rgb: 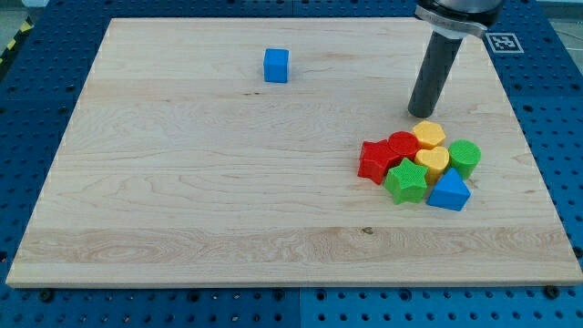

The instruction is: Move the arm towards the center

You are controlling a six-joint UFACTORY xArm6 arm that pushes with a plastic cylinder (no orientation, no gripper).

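My tip rests on the wooden board at the view's upper right, just behind a cluster of blocks. The cluster holds a red star, a red cylinder-like block, a yellow hexagon, a yellow heart, a green cylinder, a green star and a blue triangle. The tip stands a short gap behind the yellow hexagon, not touching it. A blue cube sits alone at the view's upper middle, far to the tip's left.
The board lies on a blue perforated table. A black-and-white marker tag sits by the board's top right corner. The rod's dark mount shows at the view's top edge.
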